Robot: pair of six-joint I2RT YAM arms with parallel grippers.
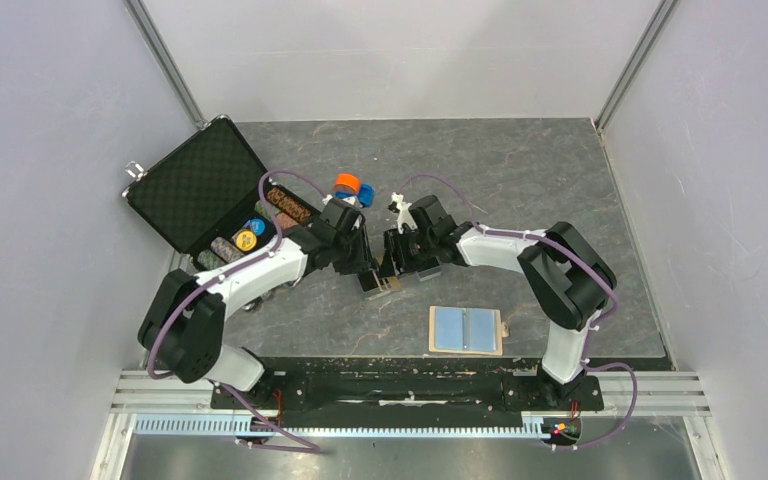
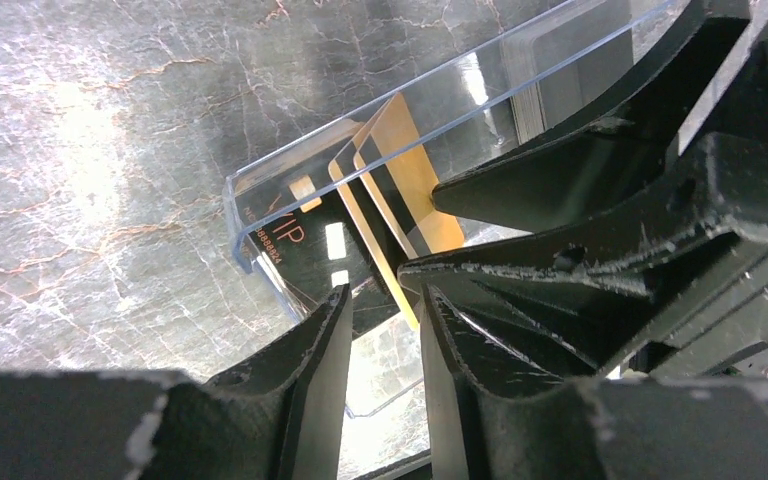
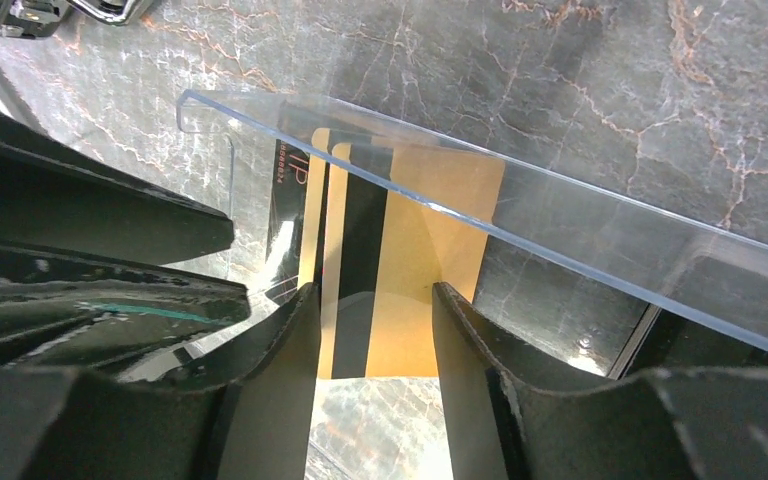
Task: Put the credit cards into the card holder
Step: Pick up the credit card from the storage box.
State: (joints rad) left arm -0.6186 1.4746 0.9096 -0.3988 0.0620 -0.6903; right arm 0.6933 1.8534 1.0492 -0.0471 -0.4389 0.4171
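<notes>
Now right gripper (image 3: 372,292), jaws spread, sat just below the gold black-striped plastic card (image 3: 430,230), lengthwise up-frame inside clear plastic box (image 3: 560,225).

Both my arms reach forward from their bases and fold inward, elbows out to the sides, so that my wrists meet near the middle, just beside each other. My left gripper (image 1: 369,278) tips downward toward my right side; its fingers (image 2: 325,345) stand close with a narrow gap, and I cannot tell whether they pinch anything. My right gripper (image 1: 393,268) angles down opposite it, its fingers (image 3: 285,345) parted with a plain gap between them.
</notes>
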